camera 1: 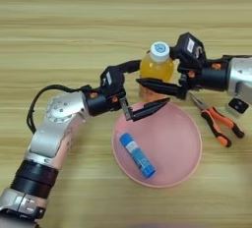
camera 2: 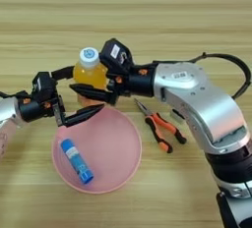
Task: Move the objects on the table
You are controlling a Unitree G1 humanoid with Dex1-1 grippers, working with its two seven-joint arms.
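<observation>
Here both grippers' jaws (camera 1: 140, 90) (camera 1: 158, 77) flank juice bottle (camera 1: 156, 67).

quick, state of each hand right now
Left hand: open, fingers either side of the bottle, not clamped.
Right hand: shut on the bottle.

Pink round plate (camera 1: 184, 156) low in the middle of the frame. Orange-handled pliers (camera 1: 216, 122) just right of the plate, lying flat, jaws pointing up-left, handles down-right. Small black-and-white block (camera 1: 237, 106) near the right edge, just above the pliers' handles.
</observation>
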